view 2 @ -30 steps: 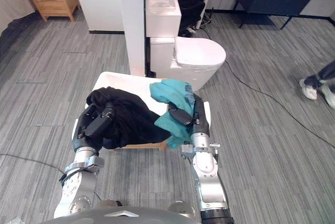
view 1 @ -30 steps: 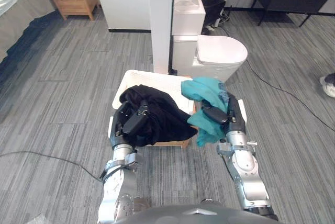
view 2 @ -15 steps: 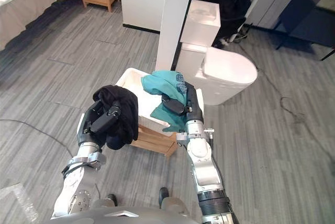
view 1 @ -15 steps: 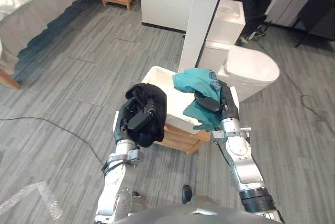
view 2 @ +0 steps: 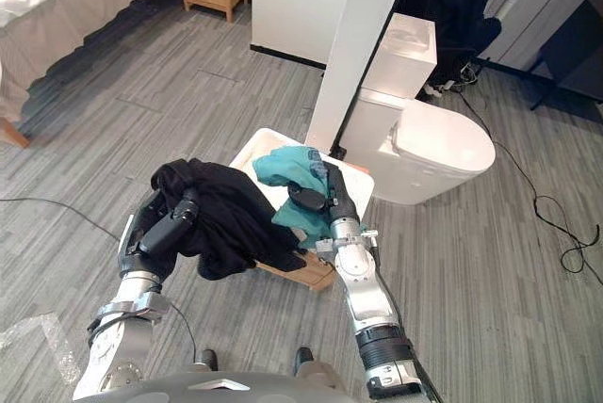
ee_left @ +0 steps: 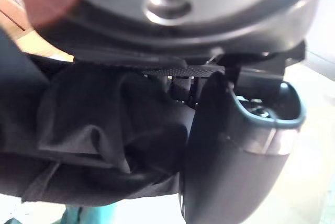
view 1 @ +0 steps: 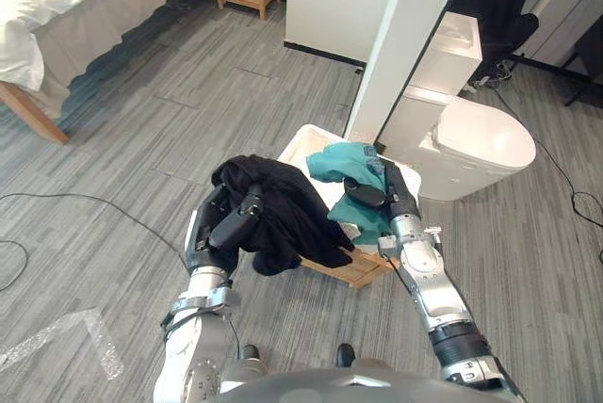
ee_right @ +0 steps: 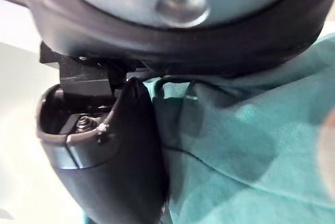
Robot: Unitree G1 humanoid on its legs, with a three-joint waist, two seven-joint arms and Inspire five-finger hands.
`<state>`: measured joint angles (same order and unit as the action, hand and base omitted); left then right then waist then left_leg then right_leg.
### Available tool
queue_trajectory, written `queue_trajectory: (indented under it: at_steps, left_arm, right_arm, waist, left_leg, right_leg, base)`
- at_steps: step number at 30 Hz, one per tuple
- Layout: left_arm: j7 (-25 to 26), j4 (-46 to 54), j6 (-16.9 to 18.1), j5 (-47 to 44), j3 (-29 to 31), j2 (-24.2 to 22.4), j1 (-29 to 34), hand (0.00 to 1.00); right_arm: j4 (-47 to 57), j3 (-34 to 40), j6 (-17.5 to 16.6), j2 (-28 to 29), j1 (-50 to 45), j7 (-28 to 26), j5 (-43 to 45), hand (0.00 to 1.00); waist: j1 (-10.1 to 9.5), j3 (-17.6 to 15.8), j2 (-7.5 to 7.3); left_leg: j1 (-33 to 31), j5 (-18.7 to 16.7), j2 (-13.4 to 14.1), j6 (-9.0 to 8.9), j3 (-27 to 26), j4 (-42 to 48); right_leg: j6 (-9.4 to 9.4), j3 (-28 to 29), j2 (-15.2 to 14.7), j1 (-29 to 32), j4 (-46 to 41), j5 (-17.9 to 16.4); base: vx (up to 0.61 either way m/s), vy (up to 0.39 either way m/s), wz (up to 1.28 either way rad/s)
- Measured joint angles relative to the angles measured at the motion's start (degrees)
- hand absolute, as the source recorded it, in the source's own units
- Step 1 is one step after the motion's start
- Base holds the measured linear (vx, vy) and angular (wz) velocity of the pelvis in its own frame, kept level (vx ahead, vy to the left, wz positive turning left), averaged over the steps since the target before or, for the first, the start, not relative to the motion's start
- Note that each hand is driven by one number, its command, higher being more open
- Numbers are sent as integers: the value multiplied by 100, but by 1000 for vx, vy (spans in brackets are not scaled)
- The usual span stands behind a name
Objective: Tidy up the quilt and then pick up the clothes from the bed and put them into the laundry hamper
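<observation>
Entry: black garment (view 1: 283,210). Half a second ago it was a tight bundle hanging from my left hand (view 1: 226,224) at the hamper's (view 1: 294,142) left rim. It is now spread wide, draped across the hamper's near-left corner and over the near rim.

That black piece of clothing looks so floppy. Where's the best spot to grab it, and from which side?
Probably the bunched upper fold, coming from the robot's left and near side, where the left hand curls round it. The rest of the black garment drapes loosely over the hamper, and the right hand holding the teal garment crowds the other side.
</observation>
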<state>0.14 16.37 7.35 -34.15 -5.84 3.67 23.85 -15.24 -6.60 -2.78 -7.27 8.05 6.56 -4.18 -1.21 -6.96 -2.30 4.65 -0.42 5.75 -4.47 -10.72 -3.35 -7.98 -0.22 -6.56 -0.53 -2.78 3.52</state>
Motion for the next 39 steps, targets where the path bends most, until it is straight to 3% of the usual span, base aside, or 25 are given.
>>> queue_trajectory:
  at_steps: [5,7,8,11,17,18,20,28,33,39]
  left_arm:
    - [-170,-8,2,-216,-17,148,3,0]
    - [-168,-300,19,-225,-16,243,-493,0]
    - [-44,-838,18,-220,3,391,-1310,0]
    - [211,-1179,27,-212,3,504,-2147,0]
    - [481,-1543,335,-211,-16,525,-3299,0]
    - [582,-1851,397,-211,-4,539,-3694,0]
    - [703,-2154,401,-214,-9,573,-4093,0]
    - [988,-2515,401,-198,-22,580,-4635,0]
    - [1035,-2511,409,-182,-48,508,-4629,0]
    - [1031,-1927,406,-112,-101,424,-3941,0]
  right_arm:
    - [-964,-311,77,-321,980,27,-7,0]
    - [-1411,-385,78,-310,1446,54,-6,0]
    - [-2051,-491,126,-238,1997,75,-78,0]
    - [-2712,-478,249,-118,2689,82,-287,0]
    - [-3360,-72,392,-520,4205,302,-434,0]
    - [-3419,55,407,-667,4562,394,-432,100]
    - [-3437,175,410,-800,4914,532,-429,100]
    - [-3785,337,590,-872,5314,646,-421,100]
    - [-3821,513,683,-867,5313,764,-391,100]
    - [-1508,531,743,-799,3647,751,-431,100]
  waist:
    - [-15,-15,80]
    - [-34,-66,175]
    - [-47,-128,283]
    - [-38,-169,309]
    - [-17,-510,461]
    - [-12,-604,541]
    - [18,-723,516]
    - [165,-843,505]
    - [274,-861,485]
    - [286,-887,326]
  left_leg:
    - [-163,84,-119,33,-1,-171]
    - [-336,115,-77,52,-18,-171]
    - [-450,243,-21,48,-66,-171]
    - [-708,468,-5,43,-17,-169]
    - [-1185,666,39,10,92,-175]
    - [-1334,736,114,-5,122,-177]
    - [-1496,819,147,-28,133,-179]
    - [-1731,986,323,-210,77,-183]
    - [-1625,1039,350,-231,-43,-183]
    - [-1225,871,361,-297,-255,-183]
  right_leg:
    - [-16,16,-103,152,106,86]
    - [80,35,-80,248,206,212]
    - [88,35,-53,337,245,292]
    - [118,21,-36,522,308,316]
    - [125,20,6,920,401,482]
    - [176,19,90,1072,407,606]
    - [174,24,118,1227,410,610]
    - [237,34,284,1410,607,593]
    - [241,59,310,1344,609,592]
    - [256,205,319,1012,707,572]
  base:
    - [-96,19,2]
    - [-141,-10,11]
    - [-112,-22,15]
    - [-102,-41,8]
    - [-107,-34,4]
    - [-114,-36,-3]
    - [-108,-44,-5]
    - [-56,-73,-8]
    - [-61,-28,-7]
    - [-27,-1,-13]
